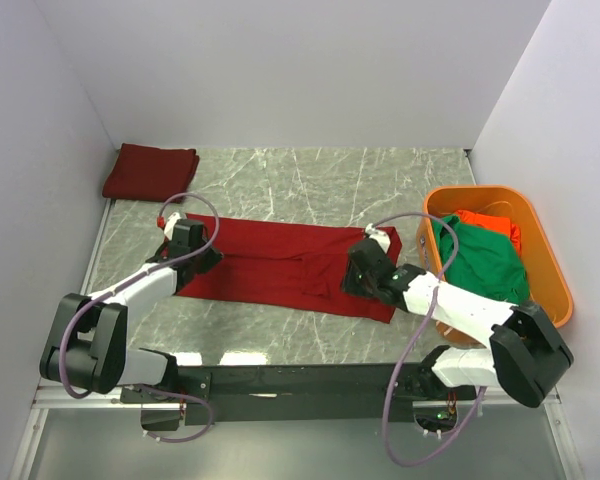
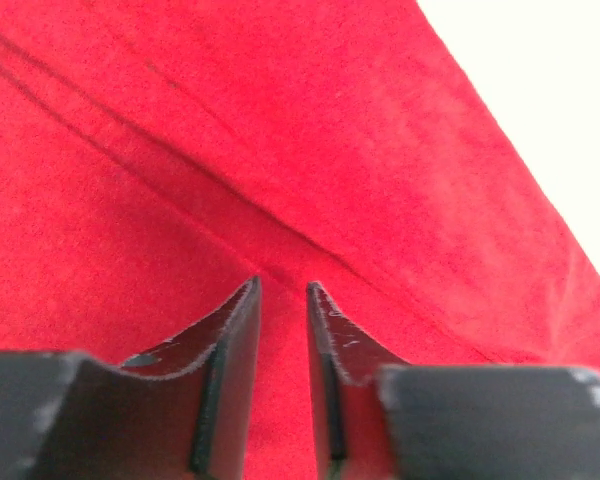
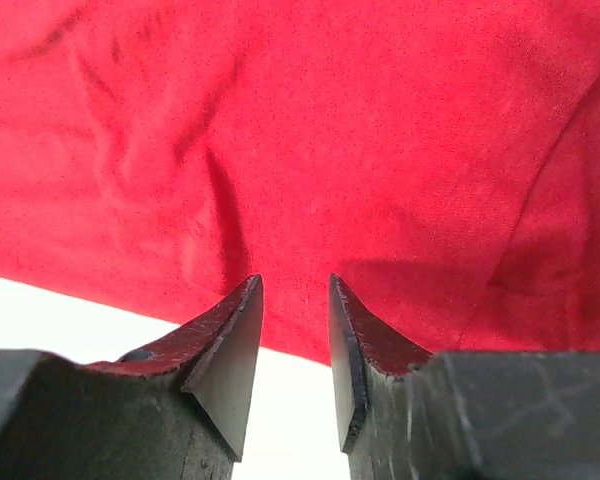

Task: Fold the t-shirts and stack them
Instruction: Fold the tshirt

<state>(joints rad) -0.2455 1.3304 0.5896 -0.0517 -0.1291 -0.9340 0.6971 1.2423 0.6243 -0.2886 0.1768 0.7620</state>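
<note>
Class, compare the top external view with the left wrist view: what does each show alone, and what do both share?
Only the top view: the folded crimson shirt in the far left corner, the orange tub holding a green shirt, and the right gripper. Only the left wrist view: the narrow gap between the fingers of the left gripper. Both: the spread red shirt.

Grey-green marble-patterned tabletop (image 1: 280,170). In the far left corner lies a deep crimson t-shirt folded into a flat rectangle (image 1: 150,172). Across the middle lies a second crimson t-shirt in a long band (image 1: 280,262), running left to right and wrinkled at its right end. A rigid orange plastic tub (image 1: 548,262) stands at the right side, just beside the band's right end.
</note>
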